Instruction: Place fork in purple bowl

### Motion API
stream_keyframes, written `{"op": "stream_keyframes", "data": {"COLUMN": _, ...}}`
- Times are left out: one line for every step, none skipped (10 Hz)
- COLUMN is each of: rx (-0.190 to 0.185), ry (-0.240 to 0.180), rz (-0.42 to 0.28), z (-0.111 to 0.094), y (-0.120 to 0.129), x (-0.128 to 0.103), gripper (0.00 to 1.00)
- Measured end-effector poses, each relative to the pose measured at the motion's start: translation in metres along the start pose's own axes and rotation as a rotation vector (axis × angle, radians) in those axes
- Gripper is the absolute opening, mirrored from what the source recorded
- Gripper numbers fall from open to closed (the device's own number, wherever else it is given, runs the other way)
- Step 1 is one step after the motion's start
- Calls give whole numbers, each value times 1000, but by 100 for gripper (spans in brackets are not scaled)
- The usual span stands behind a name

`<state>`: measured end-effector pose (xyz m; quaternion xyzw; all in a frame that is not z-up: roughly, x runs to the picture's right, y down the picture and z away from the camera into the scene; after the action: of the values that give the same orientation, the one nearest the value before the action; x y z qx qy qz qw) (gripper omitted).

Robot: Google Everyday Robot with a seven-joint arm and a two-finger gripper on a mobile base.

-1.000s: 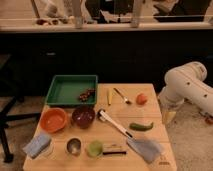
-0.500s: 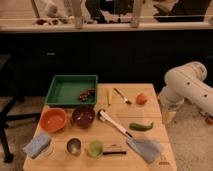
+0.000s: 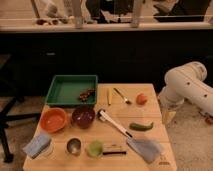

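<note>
Slim metal fork point(image 3: 121, 95) lies flat, angled, on the worktop's point(image 3: 150, 107) far side; the glossy dark purple bowl point(image 3: 83, 123) stands upright nearer the front, to its left, apart.

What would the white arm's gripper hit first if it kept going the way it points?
The gripper hangs just off the light wooden table's right edge and seems to point downward, so it would likely reach the floor first. Depth is unclear; it might brush the table edge.
</note>
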<state>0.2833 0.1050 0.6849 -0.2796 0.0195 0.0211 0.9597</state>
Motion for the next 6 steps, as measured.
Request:
{"op": "stream_keyframes", "data": {"rx": 0, "ry": 0, "rz": 0, "z": 0, "y": 0, "x": 0, "gripper": 80}}
{"op": "stream_keyframes", "data": {"rx": 0, "ry": 0, "rz": 0, "z": 0, "y": 0, "x": 0, "gripper": 80}}
{"op": "stream_keyframes", "data": {"rx": 0, "ry": 0, "rz": 0, "z": 0, "y": 0, "x": 0, "gripper": 80}}
{"op": "stream_keyframes", "data": {"rx": 0, "ry": 0, "rz": 1, "z": 0, "y": 0, "x": 0, "gripper": 80}}
{"op": "stream_keyframes", "data": {"rx": -1, "ry": -1, "rz": 8, "z": 0, "y": 0, "x": 0, "gripper": 80}}
{"op": "stream_keyframes", "data": {"rx": -10, "ry": 7, "rz": 31, "z": 2, "y": -3, "x": -5, "gripper": 80}}
